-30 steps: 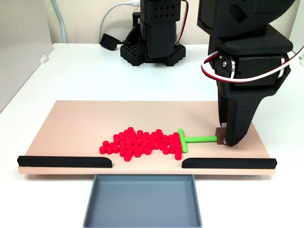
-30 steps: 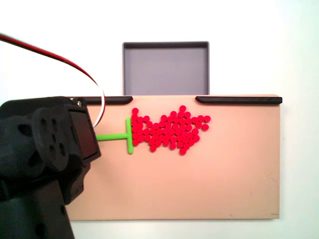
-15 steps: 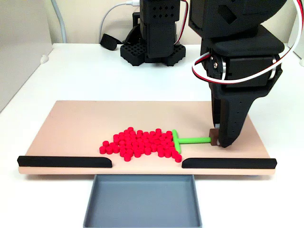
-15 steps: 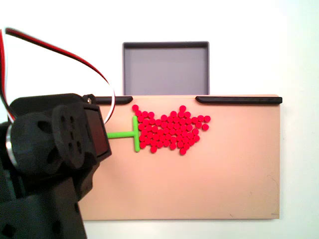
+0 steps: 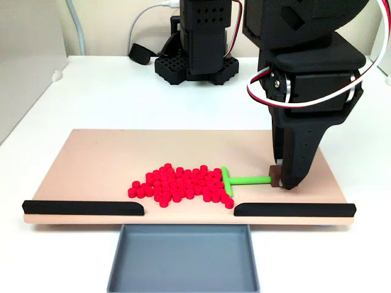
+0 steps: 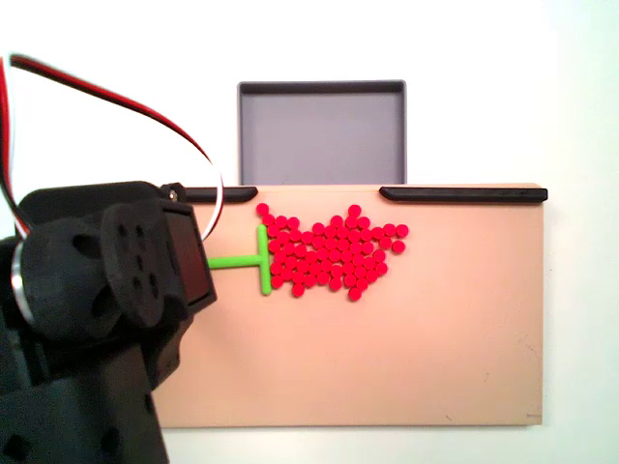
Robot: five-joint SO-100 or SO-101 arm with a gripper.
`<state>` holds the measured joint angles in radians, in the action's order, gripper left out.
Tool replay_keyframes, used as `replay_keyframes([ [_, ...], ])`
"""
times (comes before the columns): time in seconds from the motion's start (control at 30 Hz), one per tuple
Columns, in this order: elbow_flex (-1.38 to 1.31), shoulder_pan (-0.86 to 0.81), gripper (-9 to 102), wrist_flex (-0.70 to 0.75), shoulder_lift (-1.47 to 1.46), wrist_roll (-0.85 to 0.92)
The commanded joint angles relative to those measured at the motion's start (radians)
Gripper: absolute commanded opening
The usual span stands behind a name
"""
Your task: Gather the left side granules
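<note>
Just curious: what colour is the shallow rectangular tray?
Grey tray; a fixed view shows it best.

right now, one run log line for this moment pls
pincer: shut on green pusher stem | pusher crossbar: against red granules | granules: one heap on board, before gap above grey tray

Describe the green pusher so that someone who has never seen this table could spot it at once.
Find the tan board on the white table, with a grey tray at its front edge. On the board lies a patch of red granules. The green T-shaped pusher lies flat against that patch's right side in this fixed view, the board's only green piece, its stem running to the black gripper.
</note>
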<state>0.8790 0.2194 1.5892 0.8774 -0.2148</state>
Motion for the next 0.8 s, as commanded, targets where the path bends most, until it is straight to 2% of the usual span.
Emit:
replay_keyframes([
  [0.0, 0.003, 0.002, 0, 0.003, 0.015, 0.009],
  [0.77, 0.003, -0.003, 0, 0.003, 0.021, 0.012],
])
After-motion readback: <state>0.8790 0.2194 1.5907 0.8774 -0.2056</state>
